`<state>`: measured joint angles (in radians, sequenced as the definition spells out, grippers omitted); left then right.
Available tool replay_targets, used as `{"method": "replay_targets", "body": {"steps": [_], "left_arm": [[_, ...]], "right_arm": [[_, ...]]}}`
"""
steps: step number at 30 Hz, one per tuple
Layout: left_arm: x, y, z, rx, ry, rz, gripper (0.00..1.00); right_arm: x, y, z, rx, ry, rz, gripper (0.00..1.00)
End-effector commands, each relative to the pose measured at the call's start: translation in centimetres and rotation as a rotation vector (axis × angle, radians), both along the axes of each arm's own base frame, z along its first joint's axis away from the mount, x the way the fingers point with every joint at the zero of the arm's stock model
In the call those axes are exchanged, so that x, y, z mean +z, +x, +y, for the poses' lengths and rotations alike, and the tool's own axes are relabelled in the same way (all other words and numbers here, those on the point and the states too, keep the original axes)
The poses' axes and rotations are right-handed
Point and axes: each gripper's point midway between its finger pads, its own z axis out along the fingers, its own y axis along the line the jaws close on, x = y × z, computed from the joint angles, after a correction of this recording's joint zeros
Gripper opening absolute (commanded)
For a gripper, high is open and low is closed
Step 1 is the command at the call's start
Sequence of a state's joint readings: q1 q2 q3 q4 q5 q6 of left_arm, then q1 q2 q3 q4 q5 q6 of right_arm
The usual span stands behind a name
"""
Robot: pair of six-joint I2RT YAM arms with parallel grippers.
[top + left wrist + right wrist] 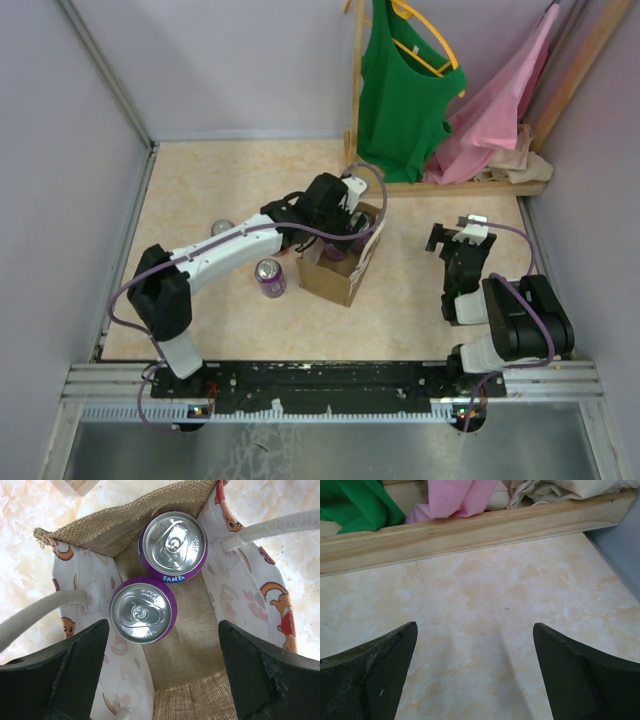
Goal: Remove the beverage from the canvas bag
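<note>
Two upright purple aluminium soda cans (143, 610) are held in the tan boxy canvas bag (105, 530), midway between the surface's side edges, straight below the left gripper (161, 635), its jaws spread wide; the right gripper (475, 645), jaws also apart, is parked near the right edge.

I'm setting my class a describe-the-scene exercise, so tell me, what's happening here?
The left arm reaches over the canvas bag, with the open left claw poised above the bag's mouth. Two purple Fanta cans stand upright inside, the near can and the far can; neither is gripped. A loose can stands on the table beside the bag. The right claw, open, hovers over the table, holding nothing.
</note>
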<state>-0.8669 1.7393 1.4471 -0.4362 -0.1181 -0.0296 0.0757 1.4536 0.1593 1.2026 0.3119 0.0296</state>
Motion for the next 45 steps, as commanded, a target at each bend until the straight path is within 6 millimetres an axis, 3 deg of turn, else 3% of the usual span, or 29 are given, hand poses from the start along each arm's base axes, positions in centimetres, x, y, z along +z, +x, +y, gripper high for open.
{"method": "replay_targets", "body": {"steps": [1, 6, 17, 20, 24, 27, 29, 30, 33, 34, 37, 39, 45], "left_arm": [[-1.3, 1.4, 0.5, 0.044, 0.041, 0.003, 0.96], [-3.8, 2.3, 1.4, 0.082, 0.093, 0.028, 0.98], [-6.0, 2.9, 1.5, 0.092, 0.1, 0.046, 0.97], [-6.5, 3.0, 1.4, 0.091, 0.095, 0.05, 0.94], [-7.2, 2.9, 1.1, 0.081, 0.089, 0.062, 0.82], [-8.1, 2.7, 1.2, 0.082, 0.099, 0.079, 0.71], [-8.8, 2.5, 1.2, 0.079, 0.102, 0.096, 0.59], [-9.2, 2.4, 1.2, 0.077, 0.104, 0.105, 0.5], [-9.8, 1.9, 1.0, 0.071, 0.099, 0.131, 0.04], [-9.7, 1.9, 0.9, 0.065, 0.093, 0.135, 0.0], [-8.5, 1.6, 0.4, 0.035, 0.063, 0.13, 0.0], [-6.6, 1.7, 0.1, 0.016, 0.032, 0.101, 0.0], [2.6, 2.0, -0.6, -0.025, -0.109, -0.051, 0.0]], "right_arm": [[1.5, 0.6, -0.1, -0.005, 0.006, -0.055, 0.99], [1.5, 0.6, -0.1, -0.004, 0.006, -0.055, 0.99], [1.5, 0.6, -0.1, -0.005, 0.006, -0.055, 0.99], [1.6, 0.7, 0.0, -0.004, 0.006, -0.055, 0.99], [1.6, 0.7, -0.1, -0.005, 0.007, -0.056, 0.99], [1.6, 0.6, -0.1, -0.005, 0.007, -0.055, 0.99], [1.6, 0.7, 0.0, -0.004, 0.007, -0.055, 0.99], [1.6, 0.6, -0.1, -0.005, 0.006, -0.055, 0.99], [1.5, 0.6, 0.0, -0.003, 0.006, -0.054, 0.99], [1.6, 0.6, 0.0, -0.004, 0.006, -0.055, 0.99], [1.5, 0.6, 0.0, -0.004, 0.006, -0.055, 0.99], [1.5, 0.6, 0.0, -0.004, 0.006, -0.055, 0.99], [1.5, 0.6, 0.0, -0.004, 0.006, -0.054, 0.99]]}}
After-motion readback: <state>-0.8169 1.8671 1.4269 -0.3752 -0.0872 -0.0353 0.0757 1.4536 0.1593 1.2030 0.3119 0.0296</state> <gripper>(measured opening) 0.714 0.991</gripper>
